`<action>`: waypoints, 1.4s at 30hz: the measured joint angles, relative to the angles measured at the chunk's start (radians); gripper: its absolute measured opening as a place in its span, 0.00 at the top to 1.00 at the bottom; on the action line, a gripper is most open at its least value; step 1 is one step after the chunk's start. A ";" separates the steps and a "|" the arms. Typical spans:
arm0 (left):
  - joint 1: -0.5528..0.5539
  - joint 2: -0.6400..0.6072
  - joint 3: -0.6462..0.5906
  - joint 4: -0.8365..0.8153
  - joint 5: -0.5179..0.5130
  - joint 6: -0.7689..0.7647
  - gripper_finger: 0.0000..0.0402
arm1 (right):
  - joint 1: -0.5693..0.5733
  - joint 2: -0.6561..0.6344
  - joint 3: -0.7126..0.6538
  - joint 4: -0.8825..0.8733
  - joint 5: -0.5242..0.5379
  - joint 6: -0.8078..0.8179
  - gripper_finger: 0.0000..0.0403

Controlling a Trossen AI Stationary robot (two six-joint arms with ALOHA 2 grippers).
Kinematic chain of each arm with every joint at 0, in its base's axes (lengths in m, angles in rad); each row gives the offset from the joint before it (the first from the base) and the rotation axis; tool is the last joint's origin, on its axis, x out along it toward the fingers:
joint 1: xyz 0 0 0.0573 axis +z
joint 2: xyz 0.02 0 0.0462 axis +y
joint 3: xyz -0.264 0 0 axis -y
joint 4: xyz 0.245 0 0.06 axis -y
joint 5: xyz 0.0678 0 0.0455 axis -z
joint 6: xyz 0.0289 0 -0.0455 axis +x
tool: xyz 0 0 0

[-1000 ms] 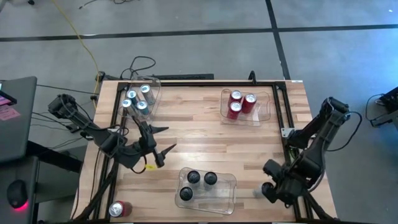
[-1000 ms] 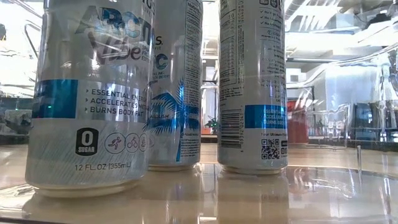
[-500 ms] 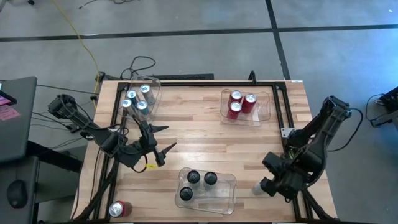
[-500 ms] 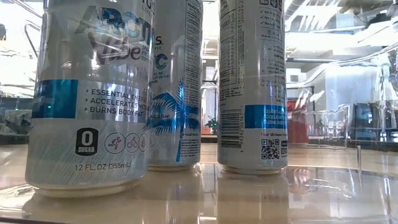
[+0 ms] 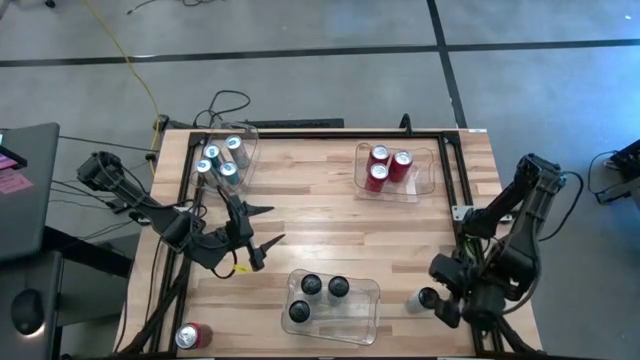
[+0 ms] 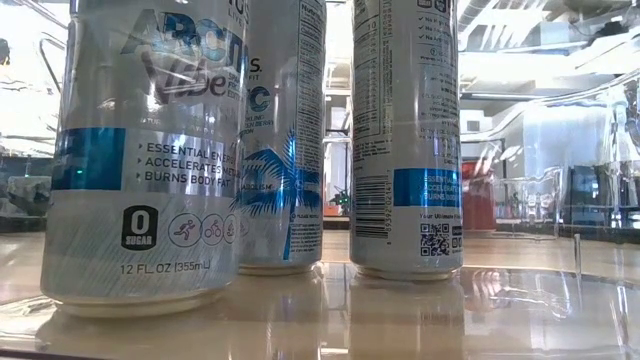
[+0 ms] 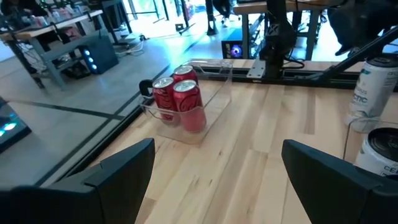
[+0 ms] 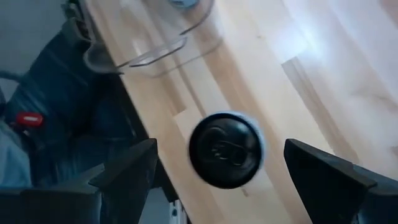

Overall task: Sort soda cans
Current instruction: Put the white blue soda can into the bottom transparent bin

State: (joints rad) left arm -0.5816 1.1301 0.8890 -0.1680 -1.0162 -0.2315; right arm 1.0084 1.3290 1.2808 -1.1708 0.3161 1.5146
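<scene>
Butcher-block table [image 5: 320,225] fills the centre of the high view. Three clear plastic bins sit on it. Upper-left bin [image 5: 245,150] holds four silver-blue cans [image 5: 222,158]. Upper-right bin [image 5: 425,175] holds three red cans [image 5: 385,165]. Lower-centre bin [image 5: 362,310] holds three black cans [image 5: 315,295].

Two strays outside the bins. A red can [image 5: 192,336] stands upright at the lower left of the frame, near the table's corner. A dark-topped can [image 5: 424,298] stands at the lower right, between the black-can bin and the right arm. It looks like the fourth black one.

Right gripper [image 5: 447,305], lower right of the high view: released, jaws spread wide, nothing between them. Its wrist view looks down on the standing can's top [image 8: 226,149], which sits about midway between the two fingers [image 8: 127,174], close to the table edge.

Left gripper [image 5: 255,232], left of centre in the high view: also released and empty, waiting. Its wrist view looks across the board at the red cans [image 7: 177,99].

Step in hand, as I judge it: pick up the standing dark can. Notes for doing it well:
- Centre the jaws over the can before descending.
- Come down straight, so neither finger clips the rim and tips it.
- Mind the table edge; a nudge outward could send the can off.
- Close on the can's body well below the rim.
- Carry it to the open side of the lower-centre bin, clear of the wall.
</scene>
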 joint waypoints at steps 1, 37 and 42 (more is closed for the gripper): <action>0.000 0.000 0.000 0.000 0.005 0.000 0.13 | 0.002 0.001 0.000 0.012 0.000 -0.008 0.09; 0.000 0.001 0.000 -0.058 0.024 -0.042 0.13 | -0.011 0.119 -0.005 -0.062 0.010 -0.156 0.06; 0.000 0.001 0.000 -0.064 0.024 -0.053 0.13 | -0.023 0.165 0.001 0.011 -0.023 -0.209 0.01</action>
State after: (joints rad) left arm -0.5819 1.1313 0.8890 -0.2325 -0.9920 -0.2848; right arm 0.9855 1.4944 1.2816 -1.1595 0.2932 1.3052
